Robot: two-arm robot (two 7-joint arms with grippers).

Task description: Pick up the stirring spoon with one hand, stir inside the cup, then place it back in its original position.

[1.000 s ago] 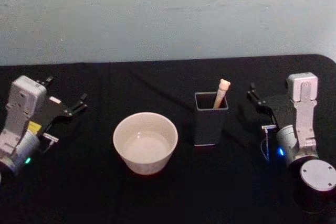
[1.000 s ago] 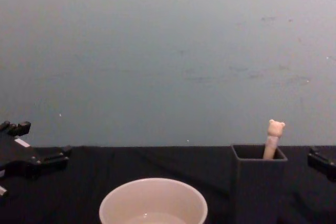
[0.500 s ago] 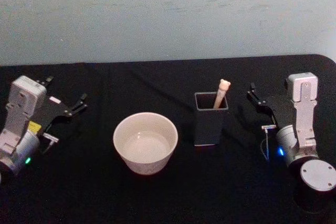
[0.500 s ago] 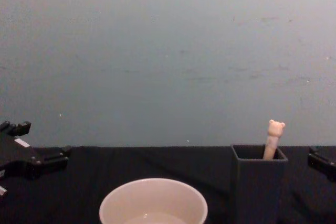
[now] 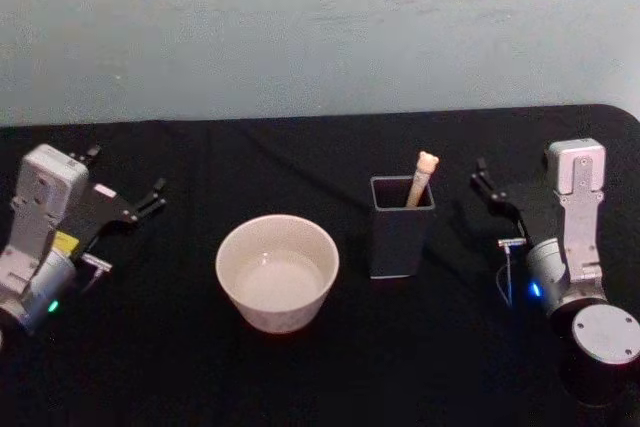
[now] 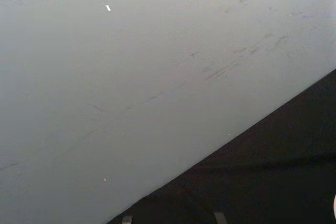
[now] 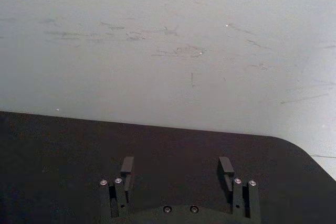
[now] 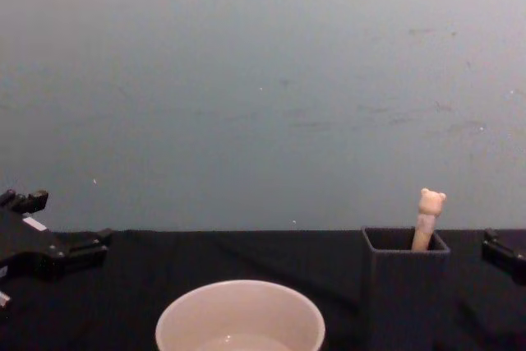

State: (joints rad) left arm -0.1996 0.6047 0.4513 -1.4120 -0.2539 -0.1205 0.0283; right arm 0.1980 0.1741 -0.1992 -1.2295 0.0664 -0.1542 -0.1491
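The stirring spoon stands in the dark grey square holder, its bear head sticking out above the rim; its bowl is hidden inside. From the chest, the spoon leans in the holder at the right. The cream cup sits left of the holder, and its rim shows low in the chest view. My left gripper rests open at the far left of the table. My right gripper is open right of the holder, a short gap away, with nothing between its fingers.
A black cloth covers the table up to a pale wall behind. The table's back right corner is rounded. Both arm bases, left and right, stand near the front corners.
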